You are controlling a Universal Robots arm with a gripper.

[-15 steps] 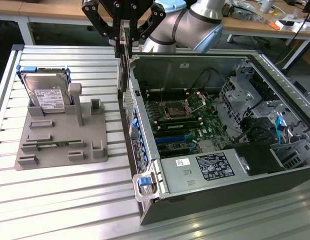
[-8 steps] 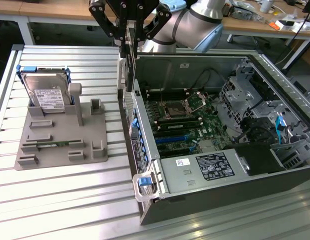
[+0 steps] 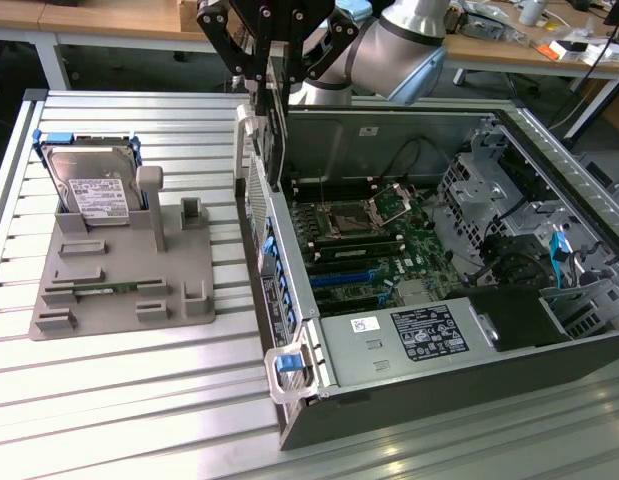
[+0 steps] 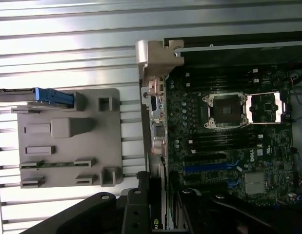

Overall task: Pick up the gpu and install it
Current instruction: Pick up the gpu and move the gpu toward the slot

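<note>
Install step in hand: gpu (image 3: 276, 135) pinched upright, edge-on, in the gripper (image 3: 274, 75), hung over the far end of the open computer case (image 3: 419, 395) wall on the exterior view's left, not yet seated; seating judged to require alignment with the blue slots (image 3: 344, 275).

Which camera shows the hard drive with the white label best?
The exterior view. The hard drive stands in the grey holder with its silver face and white label towards the camera. The wrist view shows the hard drive edge-on, a thin strip with a blue clip.
</note>
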